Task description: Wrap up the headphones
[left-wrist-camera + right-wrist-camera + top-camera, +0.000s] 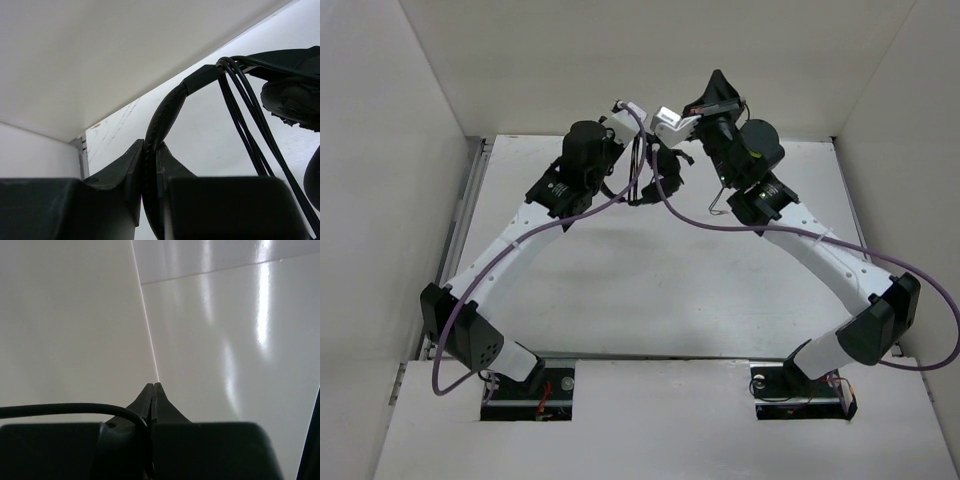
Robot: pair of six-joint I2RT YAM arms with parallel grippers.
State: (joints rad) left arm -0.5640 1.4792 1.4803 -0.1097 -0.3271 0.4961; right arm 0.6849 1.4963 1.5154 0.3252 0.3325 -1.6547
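The black headphones (667, 168) hang between my two arms over the far middle of the table. In the left wrist view my left gripper (150, 150) is shut on the padded headband (167, 112). Several strands of the thin black cable (245, 115) are draped over the band, and an earcup (292, 102) shows at the right edge. From above, the left gripper (638, 148) sits just left of the headset. My right gripper (720, 88) is raised and points at the back wall. Its jaws (153, 390) are shut, with the cable (75, 409) running in between the fingers.
White walls (620, 60) enclose the table (650, 290) on three sides. Thick purple robot cables (610, 203) sag across the middle between the arms and loop out past the right arm (940, 300). The boom mic and plugs are not visible.
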